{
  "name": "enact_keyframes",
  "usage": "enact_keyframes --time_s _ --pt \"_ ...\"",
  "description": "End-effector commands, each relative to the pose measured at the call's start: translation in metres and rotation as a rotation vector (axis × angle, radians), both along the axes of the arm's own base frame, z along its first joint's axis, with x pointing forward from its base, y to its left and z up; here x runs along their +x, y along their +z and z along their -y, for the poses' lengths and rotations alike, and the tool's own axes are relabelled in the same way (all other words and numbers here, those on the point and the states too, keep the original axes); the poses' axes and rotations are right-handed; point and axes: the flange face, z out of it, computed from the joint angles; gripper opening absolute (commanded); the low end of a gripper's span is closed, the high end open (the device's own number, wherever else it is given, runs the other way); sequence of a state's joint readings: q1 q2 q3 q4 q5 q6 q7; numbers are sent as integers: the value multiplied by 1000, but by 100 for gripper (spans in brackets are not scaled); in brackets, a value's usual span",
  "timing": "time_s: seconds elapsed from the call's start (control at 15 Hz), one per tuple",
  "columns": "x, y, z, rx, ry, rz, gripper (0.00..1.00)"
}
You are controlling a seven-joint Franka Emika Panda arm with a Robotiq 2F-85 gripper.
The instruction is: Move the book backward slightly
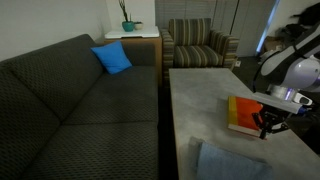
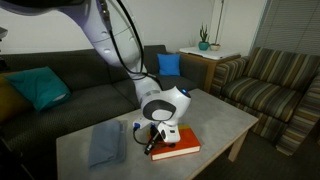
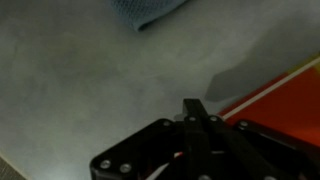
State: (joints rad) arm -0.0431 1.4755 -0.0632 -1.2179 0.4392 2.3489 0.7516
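Shut tight with nothing clasped between its jaws, the pincer (image 2: 152, 144) is pictured lowered to the pale table (image 2: 215, 115), its closed tips set at the left end of the book (image 2: 178, 146); whether contact is made cannot be told. From left to right in an exterior view, a folded grey-blue cloth (image 2: 105, 143) is laid flat on the tabletop, the pincer is placed just beside it, and the orange-red book is seen lying flat close to the table's near edge, with a striped armchair (image 2: 270, 80) well apart at far right. In the wrist view, a corner of the cloth is caught at top, bare table fills the left and the red cover is cropped at right, just beside the closed tips. The backward push is judged to be at its start at most: the tool is placed against the book, yet nothing shows that any ground is gained, so the move itself is counted as left to do. No title, brand or label can be read on the cover or the cloth in any view.
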Motion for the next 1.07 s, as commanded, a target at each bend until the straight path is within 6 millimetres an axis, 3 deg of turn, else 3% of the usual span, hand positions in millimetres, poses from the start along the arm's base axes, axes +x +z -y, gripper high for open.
enact_keyframes --time_s 0.0,0.27,0.53,0.8,1.0 --pt "7 6 31 -102 -81 34 0" --pt "7 9 54 -166 -147 41 0" --pt "10 10 57 -192 -172 44 0" --pt "14 14 36 -208 -131 -9 0" --pt "15 37 5 -198 -10 -56 0"
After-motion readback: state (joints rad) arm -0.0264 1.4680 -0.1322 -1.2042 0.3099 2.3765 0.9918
